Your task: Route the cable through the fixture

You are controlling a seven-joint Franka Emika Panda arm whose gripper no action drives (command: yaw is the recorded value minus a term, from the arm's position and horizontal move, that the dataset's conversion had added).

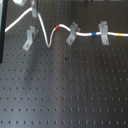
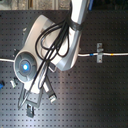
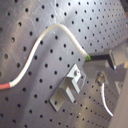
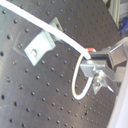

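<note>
The white cable (image 1: 49, 39) runs from the first exterior view's left up to my gripper (image 1: 34, 15), loops down, then passes the red band (image 1: 60, 27), the middle clip and the right clip. The fixture (image 1: 30, 38), the leaning stepped grey clip, stands just below my gripper, and the cable is not in it. My gripper is shut on the cable, as the second wrist view (image 4: 93, 64) shows. The cable (image 4: 45, 25) crosses above the fixture (image 4: 39, 46). In the first wrist view the cable (image 3: 45, 37) arches over the fixture (image 3: 69, 89).
A shorter slanted grey clip (image 1: 73, 33) and an upright squarer clip (image 1: 104, 33) hold the cable to the first exterior view's right. All stand on a black perforated board (image 1: 65, 90). In the second exterior view the arm (image 2: 50, 45) hides most of the scene; the upright clip (image 2: 99, 52) shows.
</note>
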